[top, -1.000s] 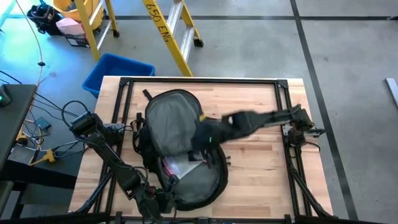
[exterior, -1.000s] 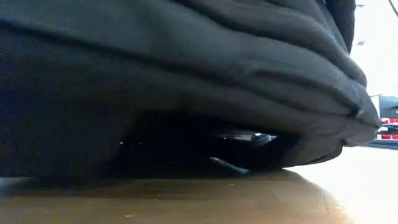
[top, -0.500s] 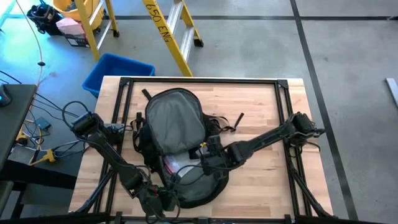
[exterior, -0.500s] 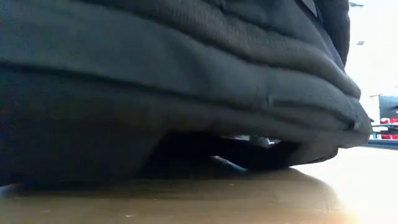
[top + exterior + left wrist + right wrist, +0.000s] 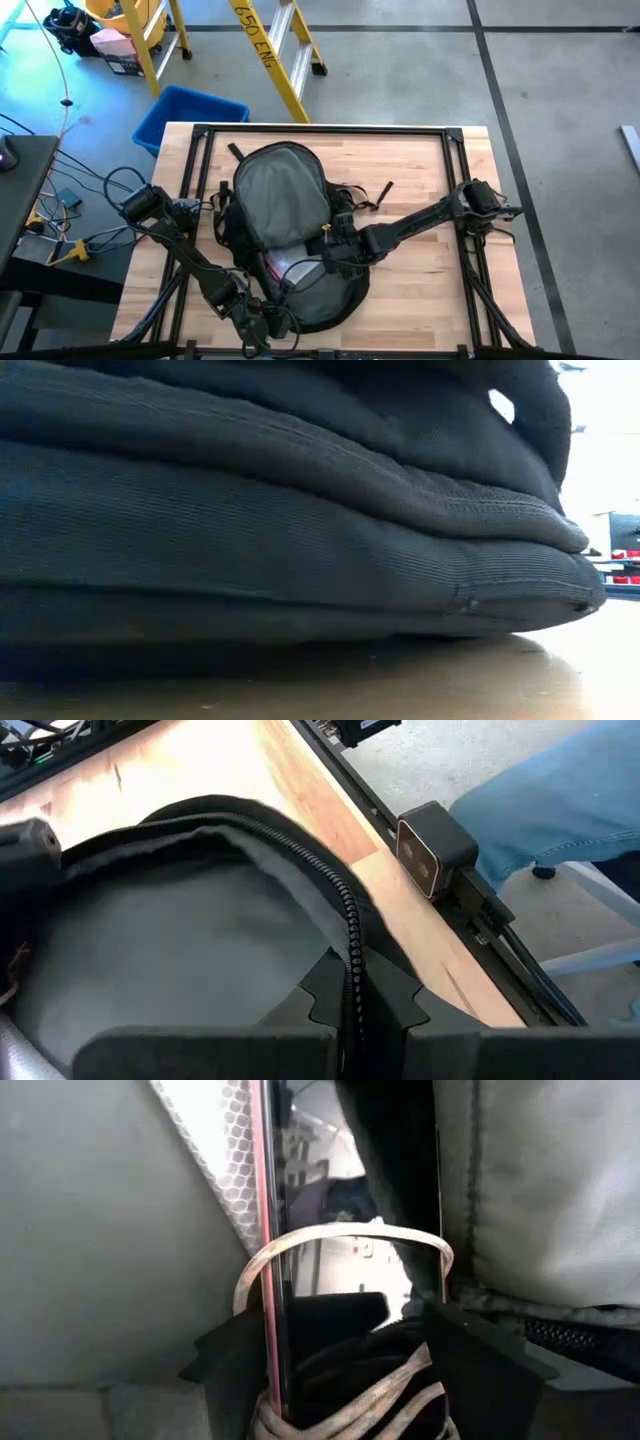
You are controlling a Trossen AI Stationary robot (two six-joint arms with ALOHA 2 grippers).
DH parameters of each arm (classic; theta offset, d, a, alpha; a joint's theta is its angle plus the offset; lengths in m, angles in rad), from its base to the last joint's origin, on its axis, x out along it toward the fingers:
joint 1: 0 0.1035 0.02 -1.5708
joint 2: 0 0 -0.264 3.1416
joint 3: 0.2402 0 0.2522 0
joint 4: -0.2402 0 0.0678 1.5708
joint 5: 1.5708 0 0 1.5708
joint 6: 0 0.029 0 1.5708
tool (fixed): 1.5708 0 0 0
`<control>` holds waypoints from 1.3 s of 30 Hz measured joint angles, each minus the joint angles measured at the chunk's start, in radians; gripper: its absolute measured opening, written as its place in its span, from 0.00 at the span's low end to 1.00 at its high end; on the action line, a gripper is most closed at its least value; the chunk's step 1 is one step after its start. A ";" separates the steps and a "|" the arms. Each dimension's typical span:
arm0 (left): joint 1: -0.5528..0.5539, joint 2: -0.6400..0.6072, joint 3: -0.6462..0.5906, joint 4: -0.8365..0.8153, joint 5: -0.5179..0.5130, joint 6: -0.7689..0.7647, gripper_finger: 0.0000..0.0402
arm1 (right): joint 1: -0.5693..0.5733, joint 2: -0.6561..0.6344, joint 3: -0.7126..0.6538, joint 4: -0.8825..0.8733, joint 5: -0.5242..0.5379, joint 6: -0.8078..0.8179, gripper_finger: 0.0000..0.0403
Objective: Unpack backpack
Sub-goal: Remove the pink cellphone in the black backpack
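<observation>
The black backpack (image 5: 285, 195) lies in the middle of the table with its grey padded panel up and its opening toward the near edge. It fills the low view (image 5: 300, 540). My left gripper (image 5: 262, 318) is at the near edge, shut on the backpack's zip rim. My right gripper (image 5: 322, 262) reaches down into the opening and is open. Its fingers stand on either side of a white cord loop (image 5: 340, 1240) and the pink edge (image 5: 265, 1210) of a clear pouch (image 5: 290, 268) inside. My left gripper (image 5: 355, 1005) pinches the zipped rim of the backpack's opened flap (image 5: 350, 955) between its two fingers. The fingers lie across the zip line, slanting down from the near-left side. The rim is raised a little off the grey lining below it. My right gripper: I cannot tell whether its fingers touch the cord or the pouch.
A loose black strap (image 5: 383, 190) trails onto the bare wood at the backpack's right (image 5: 430, 180). Off the table stand a blue bin (image 5: 190, 115) and a yellow ladder (image 5: 270, 50). A camera block (image 5: 435, 850) sits on the near rail, a person's leg in jeans (image 5: 560, 810) beyond it.
My right gripper has come down from above the backpack into its opening, toward the near edge, tipping to point more steeply down. In the low view the backpack's near fabric has sunk to the table and closed the dark gap under it.
</observation>
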 joint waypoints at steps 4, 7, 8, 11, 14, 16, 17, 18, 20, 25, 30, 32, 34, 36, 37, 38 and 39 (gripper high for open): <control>-0.001 0.000 0.000 0.000 -0.001 0.008 0.00 | -0.032 0.020 0.001 0.004 -0.001 0.000 0.58; -0.001 0.000 0.000 0.002 0.006 0.008 0.00 | -0.053 0.032 0.002 0.009 -0.002 0.000 0.51; -0.001 0.000 0.000 0.003 0.006 0.009 0.00 | -0.059 0.035 0.003 0.011 -0.002 -0.001 0.49; -0.001 0.000 -0.001 0.003 0.008 0.008 0.00 | -0.075 0.043 0.003 0.018 0.012 0.000 0.39; -0.001 0.000 -0.002 0.003 0.004 0.008 0.00 | -0.079 0.045 0.002 0.023 0.080 0.006 0.30; -0.001 0.000 -0.002 0.002 0.003 0.007 0.00 | -0.077 0.048 0.001 0.026 0.134 0.010 0.24; -0.001 0.000 -0.002 0.002 0.002 0.007 0.00 | -0.075 0.048 0.001 0.027 0.158 0.014 0.21; -0.001 0.000 -0.002 0.003 0.003 0.007 0.00 | -0.073 0.048 0.002 0.028 0.183 0.023 0.19; -0.001 0.000 -0.002 0.003 0.006 0.007 0.00 | -0.068 0.048 0.002 0.029 0.229 0.033 0.14; -0.002 0.000 -0.002 0.003 0.011 0.008 0.00 | -0.048 0.051 0.000 0.038 0.344 0.044 0.09; -0.002 0.000 -0.002 0.003 0.018 0.007 0.00 | -0.052 0.051 0.000 0.041 0.349 0.051 0.18; -0.003 0.000 -0.002 0.002 0.017 0.008 0.00 | -0.065 0.051 0.000 0.041 0.340 0.069 0.24; -0.003 0.000 -0.002 0.002 0.017 0.008 0.00 | -0.084 0.051 0.000 0.041 0.327 0.082 0.30; -0.003 0.000 -0.002 0.003 0.017 0.008 0.00 | -0.106 0.051 0.000 0.049 0.293 0.087 0.36; -0.003 0.000 -0.002 0.003 0.018 0.008 0.00 | -0.117 0.050 0.000 0.057 0.275 0.086 0.38; -0.003 0.000 -0.002 0.003 0.020 0.008 0.00 | -0.128 0.050 0.000 0.066 0.262 0.076 0.40; -0.003 0.000 -0.002 0.003 0.020 0.008 0.00 | -0.139 0.050 0.000 0.077 0.252 0.060 0.42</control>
